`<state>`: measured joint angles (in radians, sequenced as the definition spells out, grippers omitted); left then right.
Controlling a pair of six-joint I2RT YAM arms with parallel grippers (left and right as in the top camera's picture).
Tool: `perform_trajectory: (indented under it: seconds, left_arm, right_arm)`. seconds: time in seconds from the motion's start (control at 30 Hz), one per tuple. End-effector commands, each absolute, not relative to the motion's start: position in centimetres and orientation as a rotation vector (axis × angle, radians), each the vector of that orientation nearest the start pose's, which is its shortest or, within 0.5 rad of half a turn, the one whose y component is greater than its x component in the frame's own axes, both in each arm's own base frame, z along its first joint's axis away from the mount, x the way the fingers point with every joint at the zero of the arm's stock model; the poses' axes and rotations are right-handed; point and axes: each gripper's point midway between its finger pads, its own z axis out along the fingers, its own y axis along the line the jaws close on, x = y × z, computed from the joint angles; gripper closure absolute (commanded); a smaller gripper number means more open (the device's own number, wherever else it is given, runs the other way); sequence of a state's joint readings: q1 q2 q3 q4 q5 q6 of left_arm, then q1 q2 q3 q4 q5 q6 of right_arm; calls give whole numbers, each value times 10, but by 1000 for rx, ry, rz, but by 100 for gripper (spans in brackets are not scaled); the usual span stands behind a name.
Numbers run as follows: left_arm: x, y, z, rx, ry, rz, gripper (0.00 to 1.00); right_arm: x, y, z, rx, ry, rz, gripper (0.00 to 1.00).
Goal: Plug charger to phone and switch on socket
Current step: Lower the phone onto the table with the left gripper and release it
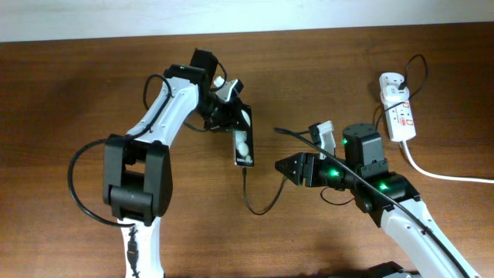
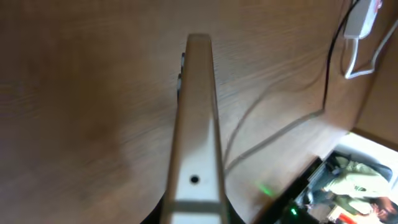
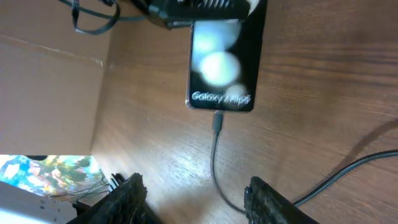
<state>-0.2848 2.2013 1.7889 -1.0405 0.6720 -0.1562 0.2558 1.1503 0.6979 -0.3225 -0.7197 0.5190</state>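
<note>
**Obs. 1:** Phone location?

**Obs. 2:** The Galaxy Z Flip5 phone is logged mid-desk, somewhat nearer the far edge than the near one. It is held up at a tilt, with the screen turned up and toward the right edge. The model name is read in the right wrist view, with round white reflections above it. Contact with the wooden desk cannot be told.

**Obs. 1:** Left pincer?

**Obs. 2:** The left gripper is noted pinched on the phone's far end. In the left wrist view little beyond the phone's thin edge is seen.

**Obs. 1:** Charger?

**Obs. 2:** The plug tip is seated in the port at the phone's near end. The charger cable is looped toward the near edge, then passed beneath the right gripper. Beyond that its run is not traced with certainty.

**Obs. 1:** Right pincer?

**Obs. 2:** Its fingers are spread with nothing gripped. It is pointed at the phone's near end, close but apart.

**Obs. 1:** Socket?

**Obs. 2:** The power strip is recorded near the far right corner, and red switch marks are visible on it. A thick white cord is led off toward the right edge. The switch position cannot be told.
</note>
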Motion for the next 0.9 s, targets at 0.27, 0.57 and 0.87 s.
perform_trajectory:
  seconds: [0.27,0.57,0.87]
  left_arm:
    - [405,-189,33,154,2980,-994,100]
    - [406,-184,32,138,2986,-980,97]
    - [382,-178,7,104,3059,-975,93]
  right_arm:
    - [265,183,155,-51,2445,1192,45]
    - [263,182,154,-45,2455,1192,45]
    - [264,181,153,-41,2456,1183,45]
